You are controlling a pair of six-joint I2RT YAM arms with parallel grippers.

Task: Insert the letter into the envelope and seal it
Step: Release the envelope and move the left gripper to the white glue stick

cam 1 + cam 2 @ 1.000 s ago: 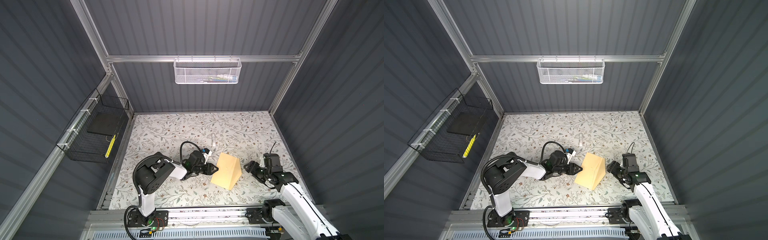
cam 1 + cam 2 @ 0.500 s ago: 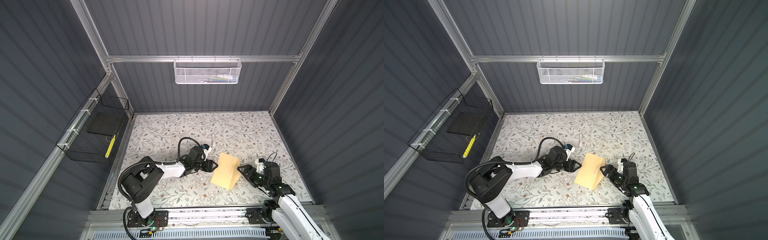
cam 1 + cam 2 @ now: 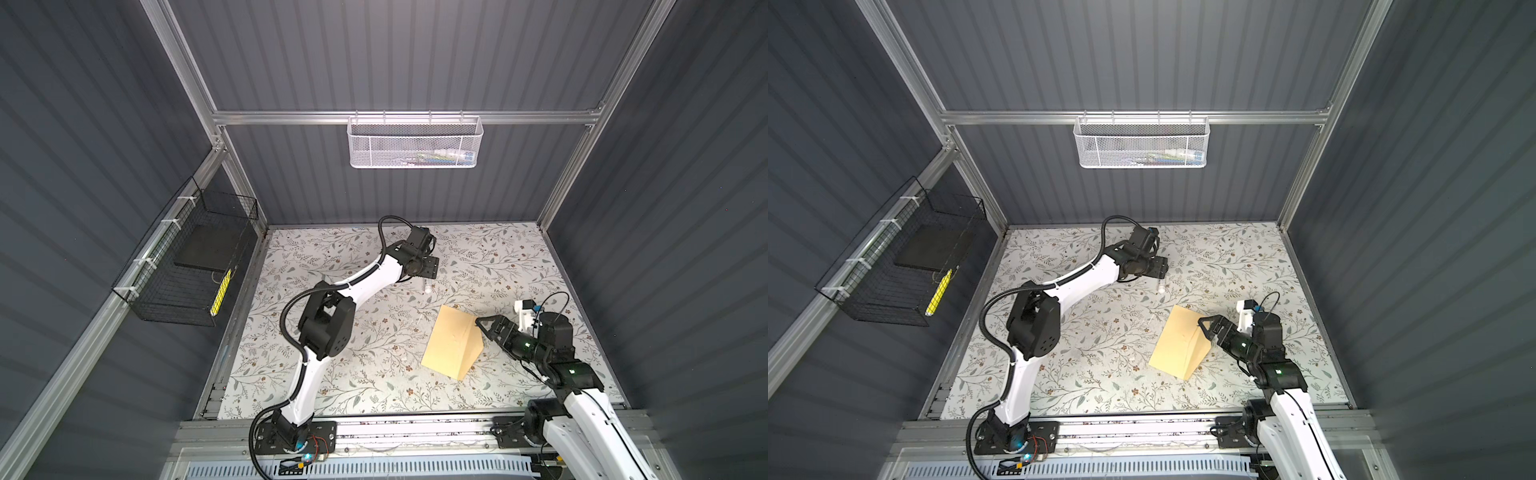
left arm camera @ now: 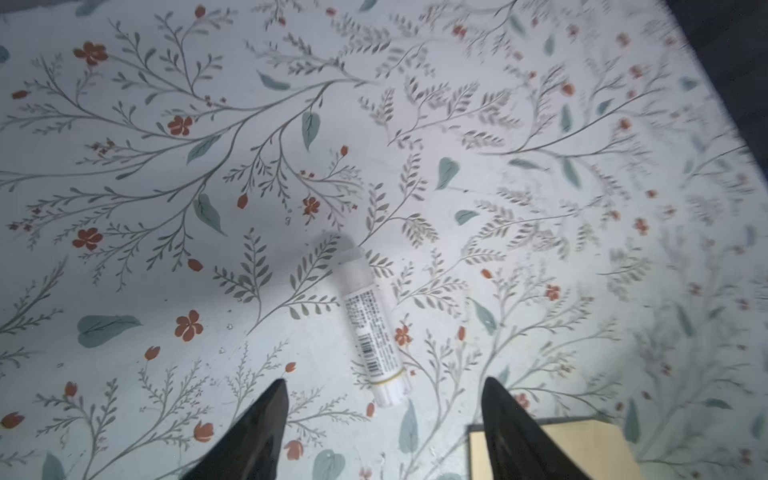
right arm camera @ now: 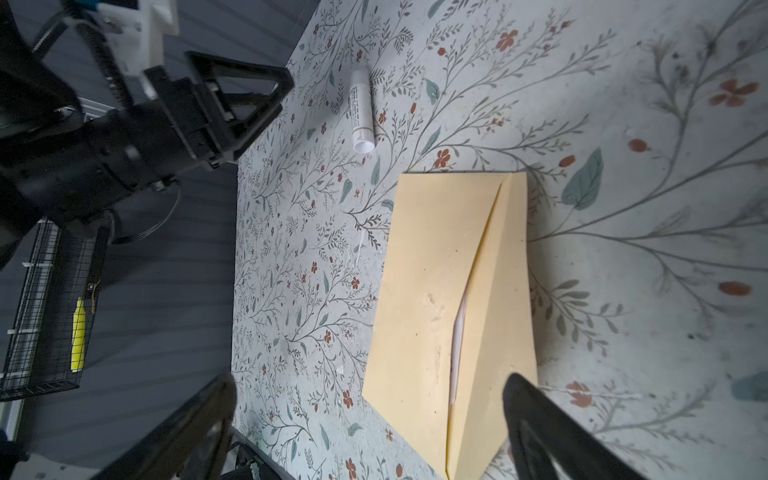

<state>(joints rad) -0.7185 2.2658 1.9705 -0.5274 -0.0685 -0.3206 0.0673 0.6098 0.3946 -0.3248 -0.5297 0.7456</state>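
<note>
Both wider, left claw (image 4: 384, 380) off envelope (image 3: 451, 345), right claw (image 5: 370, 379) beside it

The left arm (image 3: 370, 282) and the right arm (image 3: 590, 415) are built of white links joined by black housings. A ribbed black cable (image 3: 283, 324) is routed along the left one. The right gripper (image 3: 482, 328), at lower right, is black, and small green lights (image 3: 526, 344) are seen behind it.

One envelope (image 3: 451, 347), folks, and one letter (image 5: 458, 328), just a white sliver showing. One white tube (image 4: 372, 328). One counter (image 3: 332, 374). Two claws: left claw (image 3: 429, 266), right claw (image 3: 484, 328). And two baskets, one white mesh basket (image 3: 395, 145), one black wire basket (image 3: 174, 299).
</note>
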